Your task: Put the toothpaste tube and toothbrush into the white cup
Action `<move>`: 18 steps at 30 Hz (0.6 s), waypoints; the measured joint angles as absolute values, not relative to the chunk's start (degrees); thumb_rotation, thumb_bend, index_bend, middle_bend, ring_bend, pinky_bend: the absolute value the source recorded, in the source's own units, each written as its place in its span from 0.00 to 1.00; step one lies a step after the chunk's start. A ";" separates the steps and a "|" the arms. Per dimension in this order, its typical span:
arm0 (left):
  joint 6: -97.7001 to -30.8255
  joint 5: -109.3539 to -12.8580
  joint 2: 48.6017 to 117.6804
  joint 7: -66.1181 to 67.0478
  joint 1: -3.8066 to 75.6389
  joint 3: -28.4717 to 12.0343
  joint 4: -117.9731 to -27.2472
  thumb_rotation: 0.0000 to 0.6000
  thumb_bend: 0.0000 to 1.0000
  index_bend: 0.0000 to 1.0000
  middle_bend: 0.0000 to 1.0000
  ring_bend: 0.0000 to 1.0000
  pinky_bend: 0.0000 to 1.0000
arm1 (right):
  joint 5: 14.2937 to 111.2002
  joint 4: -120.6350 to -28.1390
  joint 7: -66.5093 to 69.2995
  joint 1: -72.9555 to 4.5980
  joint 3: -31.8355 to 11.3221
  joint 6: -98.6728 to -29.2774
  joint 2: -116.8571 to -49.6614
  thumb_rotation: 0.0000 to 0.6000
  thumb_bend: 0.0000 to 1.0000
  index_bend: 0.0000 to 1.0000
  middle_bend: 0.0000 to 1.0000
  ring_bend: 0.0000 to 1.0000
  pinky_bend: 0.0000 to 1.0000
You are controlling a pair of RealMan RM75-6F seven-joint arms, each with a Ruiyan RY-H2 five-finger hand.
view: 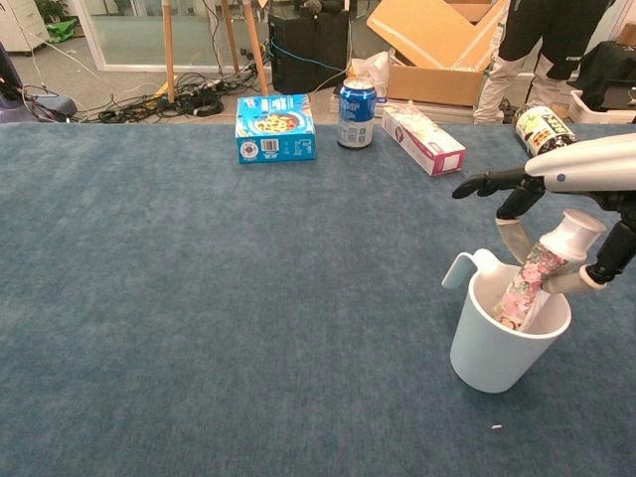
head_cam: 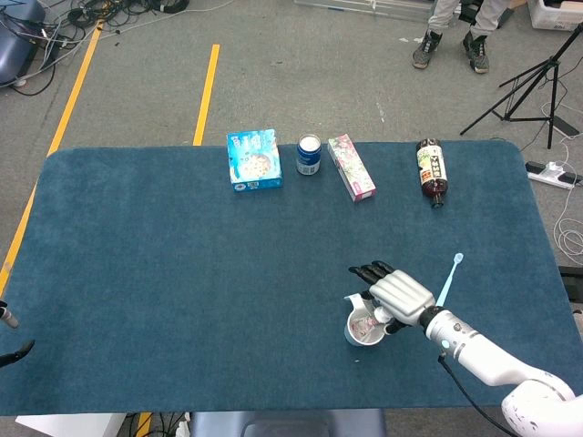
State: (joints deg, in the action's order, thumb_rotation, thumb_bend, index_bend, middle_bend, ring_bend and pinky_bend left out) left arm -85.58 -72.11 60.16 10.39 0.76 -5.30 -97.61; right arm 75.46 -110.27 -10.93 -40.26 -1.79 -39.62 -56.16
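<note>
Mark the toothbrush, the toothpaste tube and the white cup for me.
toothbrush [head_cam: 446, 283]: head view, middle of its light blue handle.
toothpaste tube [view: 530, 280]: chest view, flowered body above the rim.
white cup [view: 497, 353]: chest view, front of its outer wall.

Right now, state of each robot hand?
Left robot hand: not in view.
Right robot hand: holding the floral-printed toothpaste tube with white cap, lowered into the white plastic cup.

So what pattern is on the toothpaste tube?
Pink floral print with a white cap on the toothpaste tube, clearest in the chest view.
</note>
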 measured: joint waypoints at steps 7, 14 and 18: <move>-85.51 -72.06 60.12 10.33 0.76 -5.31 -97.59 1.00 0.11 0.54 0.33 0.36 0.41 | 76.42 -110.42 -9.30 -40.42 -1.75 -39.71 -56.19 1.00 0.20 0.59 0.03 0.00 0.07; -85.60 -72.21 60.13 10.49 0.72 -5.23 -97.68 1.00 0.11 0.54 0.33 0.36 0.41 | 78.27 -111.38 -7.06 -40.24 -1.61 -40.15 -54.81 1.00 0.19 0.52 0.03 0.00 0.07; -85.48 -72.06 60.21 10.69 0.78 -5.24 -97.64 1.00 0.11 0.54 0.33 0.36 0.41 | 79.03 -111.72 -6.23 -40.19 -1.37 -40.14 -53.96 1.00 0.19 0.48 0.02 0.00 0.07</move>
State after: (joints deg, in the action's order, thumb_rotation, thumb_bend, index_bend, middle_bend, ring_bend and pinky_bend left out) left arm -85.48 -72.06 60.21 10.69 0.78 -5.24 -97.64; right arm 79.03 -111.72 -6.23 -40.19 -1.37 -40.14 -53.96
